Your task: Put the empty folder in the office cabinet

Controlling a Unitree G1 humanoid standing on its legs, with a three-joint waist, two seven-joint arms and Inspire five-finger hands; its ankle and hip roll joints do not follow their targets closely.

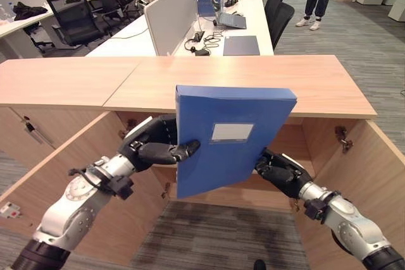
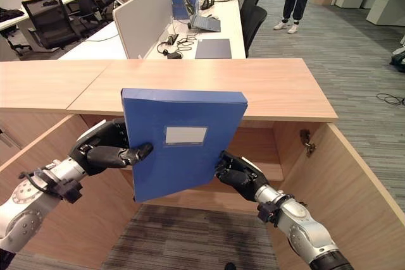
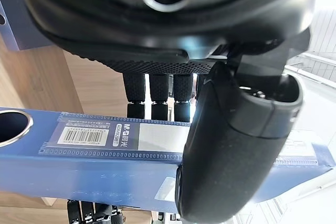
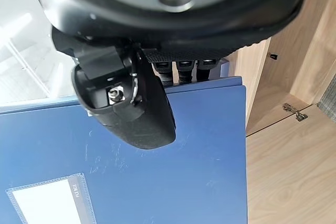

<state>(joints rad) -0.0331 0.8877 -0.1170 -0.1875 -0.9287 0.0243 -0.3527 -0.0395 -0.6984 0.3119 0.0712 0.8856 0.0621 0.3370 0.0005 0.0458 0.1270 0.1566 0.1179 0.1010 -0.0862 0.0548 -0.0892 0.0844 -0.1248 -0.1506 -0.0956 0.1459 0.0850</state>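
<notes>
Folder held upright in front of open cabinet, not yet inside.

Office cabinet [image 1: 329,156]: both doors swung wide, interior reachable. Blue folder [image 1: 228,143] faces outward just before the opening, presumably squared for insertion. Left robot hand [image 1: 158,143] pinches its left edge, thumb across front; right robot hand [image 1: 281,172] braces the lower right edge.
</notes>
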